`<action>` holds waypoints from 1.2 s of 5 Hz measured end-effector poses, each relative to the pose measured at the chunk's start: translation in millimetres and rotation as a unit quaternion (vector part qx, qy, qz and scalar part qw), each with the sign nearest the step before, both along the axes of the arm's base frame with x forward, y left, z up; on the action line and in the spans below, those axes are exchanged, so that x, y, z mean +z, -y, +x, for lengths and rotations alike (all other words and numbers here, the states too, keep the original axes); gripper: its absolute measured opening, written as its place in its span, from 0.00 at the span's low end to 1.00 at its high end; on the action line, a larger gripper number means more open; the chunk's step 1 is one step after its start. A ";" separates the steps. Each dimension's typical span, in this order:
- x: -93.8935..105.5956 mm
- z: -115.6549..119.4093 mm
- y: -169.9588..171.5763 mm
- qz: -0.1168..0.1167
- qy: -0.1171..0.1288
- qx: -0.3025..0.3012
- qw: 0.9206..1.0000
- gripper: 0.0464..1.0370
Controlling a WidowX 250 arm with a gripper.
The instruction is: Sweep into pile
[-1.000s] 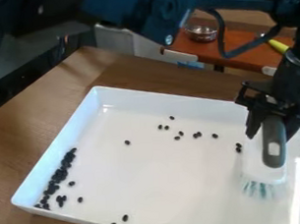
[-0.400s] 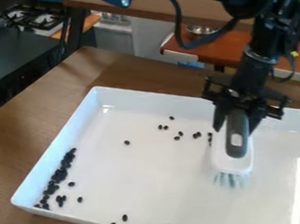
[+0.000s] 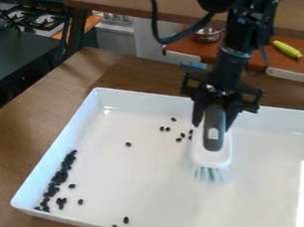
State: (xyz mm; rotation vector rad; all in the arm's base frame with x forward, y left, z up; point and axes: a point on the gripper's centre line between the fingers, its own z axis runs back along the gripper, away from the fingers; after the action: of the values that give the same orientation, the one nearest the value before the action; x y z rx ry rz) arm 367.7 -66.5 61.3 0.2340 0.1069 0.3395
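1. Your black two-finger metal gripper (image 3: 214, 118) hangs over the right-of-centre part of the tray, its fingers pinching the grey upright handle of the brush between them.
2. The brush (image 3: 213, 156), with its grey handle, rounded white plastic head and pale blue-green bristles (image 3: 209, 174), is inside the tray, handle up and bristles toward the near side. You cannot tell whether the bristles touch the tray floor.
3. The wide, shallow, glossy white rectangular tray (image 3: 143, 98) sits on a brown wooden table (image 3: 40, 106).
4. Your main heap of small, oval, black beans (image 3: 61, 177) runs in a band along the tray's left wall down to the near-left corner, with a few loose ones just beside it.
5. More beans are scattered: one alone between the band and the brush, a loose group just left of the brush head, and several near the front wall.
6. Behind the table, you have a round, shiny metal bowl (image 3: 208, 34) and a long yellow object (image 3: 287, 49) on a reddish-orange surface (image 3: 246, 57).
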 end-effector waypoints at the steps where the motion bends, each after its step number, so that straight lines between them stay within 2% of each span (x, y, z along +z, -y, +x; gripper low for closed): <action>1: -0.7 -5.0 -13.7 0.003 -0.002 0.011 1.000 0.46; 6: -5.3 -25.7 -84.5 0.039 0.026 0.076 0.996 0.46</action>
State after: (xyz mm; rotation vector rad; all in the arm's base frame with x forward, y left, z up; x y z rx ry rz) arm 342.0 17.9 56.1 0.2952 0.0601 0.5023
